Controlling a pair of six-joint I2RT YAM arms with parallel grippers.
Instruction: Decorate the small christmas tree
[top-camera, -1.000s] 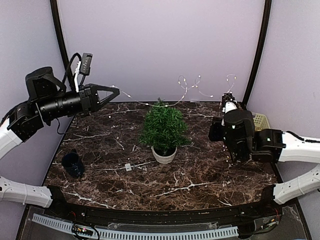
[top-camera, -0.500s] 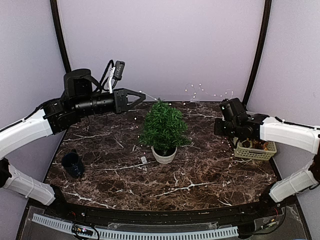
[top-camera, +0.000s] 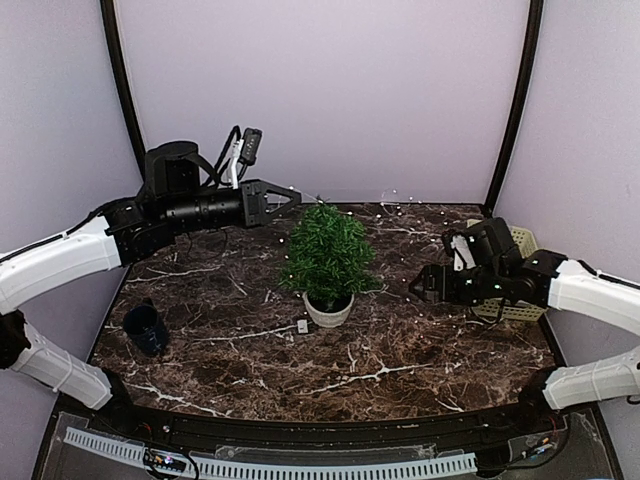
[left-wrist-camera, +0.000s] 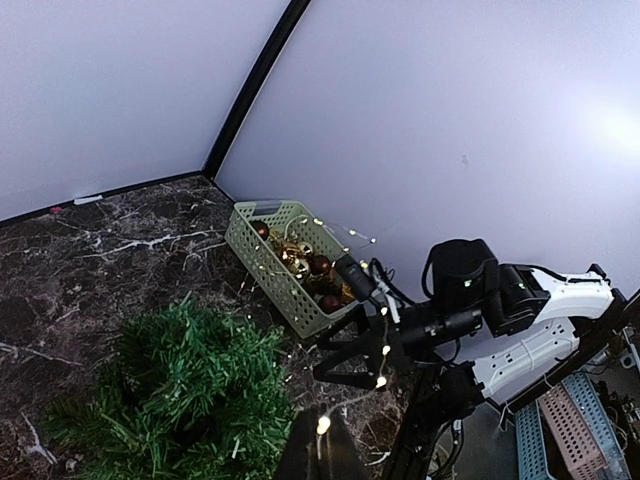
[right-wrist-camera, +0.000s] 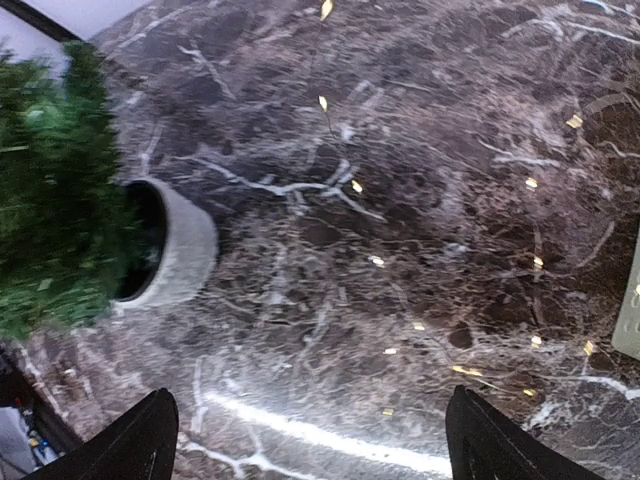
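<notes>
**Left jaws pinching the light string beside the treetop, right jaws spread wide**

Near the left edge of the dark marble worktop (top-camera: 400, 365), a dark cup (top-camera: 145, 328) is sitting on its own. Above the far-left part of the worktop, the left gripper (top-camera: 296, 197) is reaching rightward through the air. Its tip is hanging about level with the treetop and just to the left of it. Its jaws are pressing together on a thin string of fairy lights (left-wrist-camera: 380, 381). In the left wrist view, one lit bulb is glowing right at the end of the closed fingers (left-wrist-camera: 305, 455), and the wire is running on from there toward the other arm.

The small christmas tree (top-camera: 325, 248) is standing upright in its round white pot (top-camera: 328, 311), about in the middle of the worktop. A small white box (top-camera: 302, 326) is hanging from the light string just beside the pot, on its near-left side.

To the right of the tree, the right gripper (top-camera: 424, 283) is hovering low over the worktop, between the pot and the basket. Its jaws are standing wide apart and are gripping nothing. In the right wrist view, only veined marble and scattered lit bulbs are showing between the two fingertips. Whether those bulbs are resting on the marble or hanging above it cannot be told.

At the right edge, toward the far-right corner, a beige basket (top-camera: 522, 240) is sitting partly behind the right arm. It is holding red and gold baubles (left-wrist-camera: 305, 268).
</notes>
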